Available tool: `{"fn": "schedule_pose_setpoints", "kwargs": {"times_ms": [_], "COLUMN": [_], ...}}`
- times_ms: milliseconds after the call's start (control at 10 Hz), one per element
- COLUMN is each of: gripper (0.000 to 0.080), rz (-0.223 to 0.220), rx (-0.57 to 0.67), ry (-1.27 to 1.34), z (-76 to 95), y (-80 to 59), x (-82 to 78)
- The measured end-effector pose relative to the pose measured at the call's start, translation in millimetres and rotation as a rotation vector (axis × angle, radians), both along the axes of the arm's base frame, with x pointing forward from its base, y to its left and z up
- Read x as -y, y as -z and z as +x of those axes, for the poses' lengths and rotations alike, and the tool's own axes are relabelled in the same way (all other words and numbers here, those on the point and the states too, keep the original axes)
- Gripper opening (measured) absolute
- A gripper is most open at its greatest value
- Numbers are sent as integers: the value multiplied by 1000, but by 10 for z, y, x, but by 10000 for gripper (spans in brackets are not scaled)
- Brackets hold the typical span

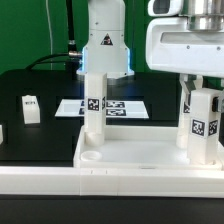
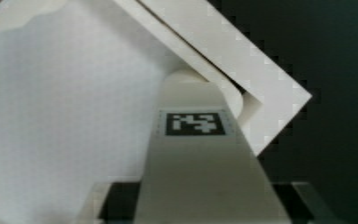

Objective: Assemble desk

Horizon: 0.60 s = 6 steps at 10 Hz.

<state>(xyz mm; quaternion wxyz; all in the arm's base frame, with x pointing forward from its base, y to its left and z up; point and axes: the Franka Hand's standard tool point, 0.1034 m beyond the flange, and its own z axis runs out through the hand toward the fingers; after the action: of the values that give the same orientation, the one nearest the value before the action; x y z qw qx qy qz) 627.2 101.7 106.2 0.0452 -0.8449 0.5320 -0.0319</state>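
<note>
Progress looks about halfway: the desk slab [image 1: 120,160] lies across the bottom of the frame on the black table [image 1: 45,135], with the first leg [image 1: 93,100] standing upright in its far-left corner socket. At right, the pincer [image 1: 200,95] is clamped on another leg [image 1: 198,128], upright over the right corner; can't tell if it's seated yet. Further back, a loose leg [image 1: 30,108] waits at mid-left, with the marker board [image 1: 120,106] to its right. So just one leg still to go after this one, I'd guess.

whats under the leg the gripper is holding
A corner of the desk slab, at the exterior view's right, lies under the leg in the gripper. The leg's foot and any socket beneath are covered.
</note>
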Motion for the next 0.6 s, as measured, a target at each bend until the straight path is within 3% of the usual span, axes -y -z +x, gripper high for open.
{"fn": "schedule_pose_setpoints", "kwargs": {"times_ms": [300, 600], "gripper": [290, 290], "rz": [34, 47], "rx": [-12, -16], "ry": [271, 336], "z": [-4, -4], "y": [1, 1], "x": [-26, -31]}}
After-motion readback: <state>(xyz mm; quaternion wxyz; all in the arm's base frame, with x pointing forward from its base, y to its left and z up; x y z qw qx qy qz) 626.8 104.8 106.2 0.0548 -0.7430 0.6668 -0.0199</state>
